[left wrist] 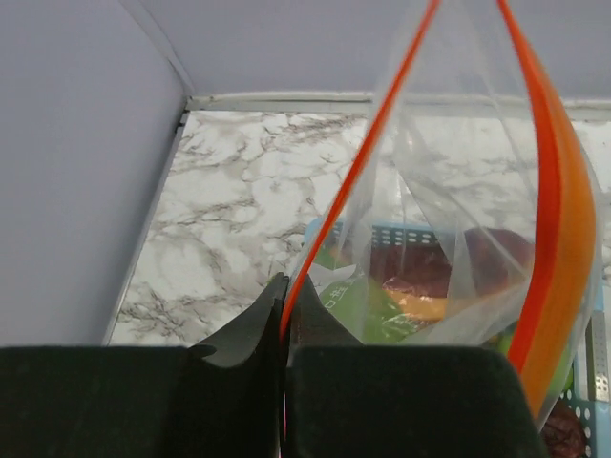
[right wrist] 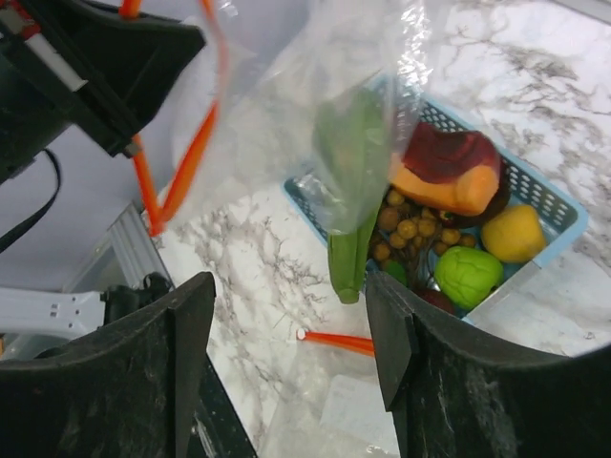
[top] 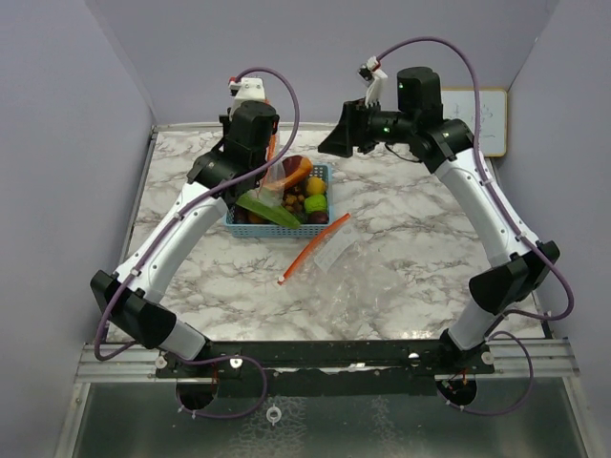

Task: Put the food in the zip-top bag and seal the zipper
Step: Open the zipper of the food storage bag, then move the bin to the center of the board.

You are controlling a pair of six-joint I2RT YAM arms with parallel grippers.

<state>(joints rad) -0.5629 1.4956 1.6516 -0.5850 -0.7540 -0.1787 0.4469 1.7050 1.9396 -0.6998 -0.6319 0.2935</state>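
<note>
My left gripper [left wrist: 284,320] is shut on the orange zipper edge of a clear zip-top bag [left wrist: 458,219] and holds it up over the blue mesh basket [top: 323,172]. The bag's mouth hangs open [top: 289,175]. The food lies in the basket: a long green leafy vegetable [right wrist: 348,253], a brown grape bunch [right wrist: 410,229], a lime-green fruit [right wrist: 468,275], a yellow fruit [right wrist: 516,232], and orange [right wrist: 449,191] and dark purple [right wrist: 444,153] pieces. My right gripper [right wrist: 291,324] is open and empty above the basket's far side [top: 336,141].
A second clear zip-top bag [top: 329,256] with an orange zipper strip [right wrist: 339,341] lies flat on the marble table in front of the basket. A small whiteboard [top: 482,119] leans on the back wall at the right. Walls close in the table's sides.
</note>
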